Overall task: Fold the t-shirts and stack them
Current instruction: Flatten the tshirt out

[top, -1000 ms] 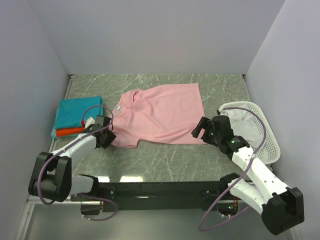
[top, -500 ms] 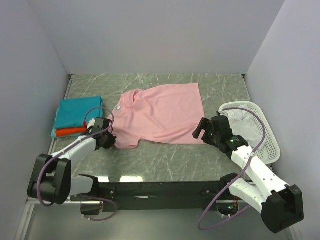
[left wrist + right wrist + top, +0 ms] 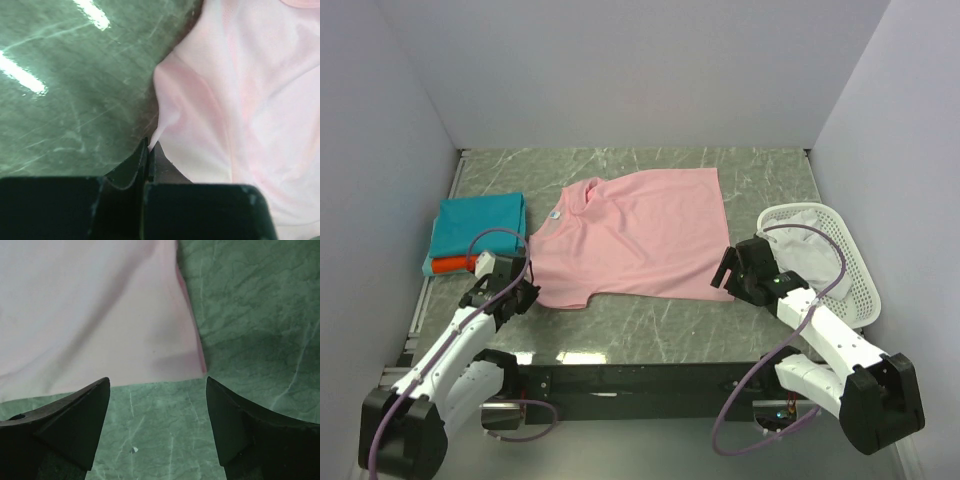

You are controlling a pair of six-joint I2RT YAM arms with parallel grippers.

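Clenched on a sliver of sleeve of the pink t-shirt (image 3: 640, 235) spread mid-frame on the surface (image 3: 650, 325), the left hand (image 3: 149, 146) may lose it if pulled while the right hand (image 3: 157, 382) hovers released at lower right.

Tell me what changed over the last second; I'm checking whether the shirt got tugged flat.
The left claw, shut on the pink t-shirt's sleeve edge, drew back toward the near edge, dragging the shirt's near side along. The right claw also backed off, open above the hem corner. The teal t-shirt, orange-red t-shirt and basket stayed put.
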